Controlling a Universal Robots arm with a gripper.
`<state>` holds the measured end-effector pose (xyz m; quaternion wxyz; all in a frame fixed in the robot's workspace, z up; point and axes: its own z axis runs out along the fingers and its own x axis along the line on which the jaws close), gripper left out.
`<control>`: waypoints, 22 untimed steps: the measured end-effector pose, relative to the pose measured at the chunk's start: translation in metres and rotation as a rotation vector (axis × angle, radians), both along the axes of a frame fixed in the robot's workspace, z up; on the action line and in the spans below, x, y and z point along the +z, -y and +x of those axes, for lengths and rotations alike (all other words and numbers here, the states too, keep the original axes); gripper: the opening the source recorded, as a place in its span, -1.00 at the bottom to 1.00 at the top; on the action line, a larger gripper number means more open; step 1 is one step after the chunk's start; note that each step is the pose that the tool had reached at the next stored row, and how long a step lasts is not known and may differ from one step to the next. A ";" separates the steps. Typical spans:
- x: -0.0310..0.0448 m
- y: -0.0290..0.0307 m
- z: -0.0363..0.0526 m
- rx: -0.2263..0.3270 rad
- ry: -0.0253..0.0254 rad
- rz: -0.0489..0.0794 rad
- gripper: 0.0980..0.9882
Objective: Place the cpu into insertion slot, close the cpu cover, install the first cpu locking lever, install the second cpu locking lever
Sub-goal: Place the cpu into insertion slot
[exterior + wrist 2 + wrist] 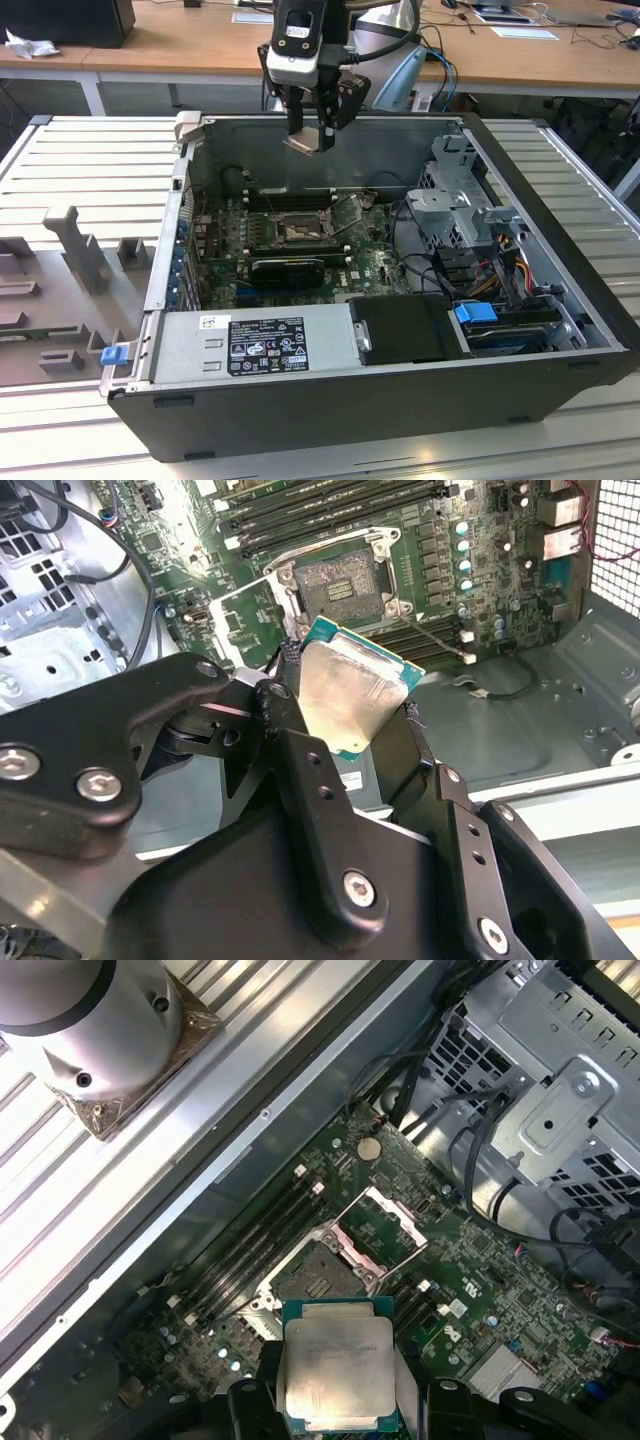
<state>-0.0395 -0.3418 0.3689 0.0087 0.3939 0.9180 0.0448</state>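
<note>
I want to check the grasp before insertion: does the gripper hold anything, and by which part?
The gripper holds the cpu, clamped at two opposite side edges, with its silvery face left bare.

Exterior view sits well back and high, tilted down over the whole open computer case (400, 410), with the gripper (315, 137) hanging above its far wall. Both wrist views ride right behind the gripper and peer down past it, very close on the cpu (350, 695) (338, 1370) pinched there. Below the gripper, all three views share the insertion slot (297, 232) (340, 580) (312, 1280).
</note>
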 end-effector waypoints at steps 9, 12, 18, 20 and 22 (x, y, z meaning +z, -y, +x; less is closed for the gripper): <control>0.0000 0.0000 0.0000 -0.024 0.0001 0.000 -0.04; -0.0001 0.0000 0.0000 -0.042 0.0000 0.000 -0.04; -0.0004 0.0000 0.0000 -0.108 0.0000 0.000 -0.04; -0.0005 0.0000 0.0000 -0.123 0.0000 0.000 -0.04; -0.0005 0.0000 0.0000 -0.141 0.0000 0.000 -0.04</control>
